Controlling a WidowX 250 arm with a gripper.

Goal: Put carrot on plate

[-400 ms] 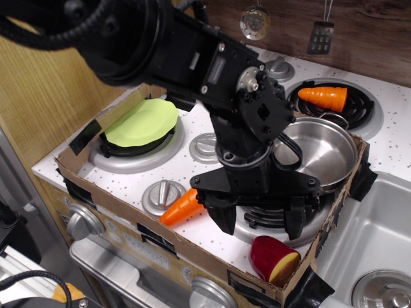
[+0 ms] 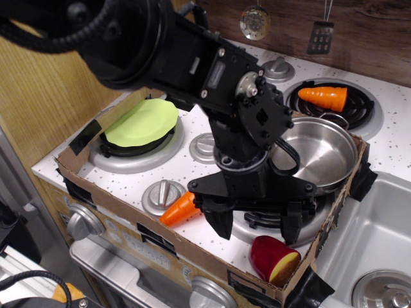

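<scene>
The carrot [image 2: 179, 209] lies on the white stove top near the front knob. Only its orange tapered part shows; its other end is hidden behind my gripper. My gripper [image 2: 257, 226] hangs open just right of the carrot, over the front right burner. Its left finger [image 2: 221, 221] is right beside the carrot, and I cannot tell whether they touch. Nothing is between the jaws. The lime-green plate [image 2: 141, 122] rests on the front left burner, well to the left and behind the gripper.
A steel pot [image 2: 319, 151] stands right behind the gripper. A red and yellow fruit piece [image 2: 273, 260] lies at the front right corner. A stubby ridged carrot [image 2: 324, 97] sits on the back right burner. A low cardboard wall [image 2: 128, 221] rims the stove; a sink [image 2: 376, 237] is at right.
My gripper has shifted slightly left, its left finger closer to the carrot. The carrot and the plate have not moved.
</scene>
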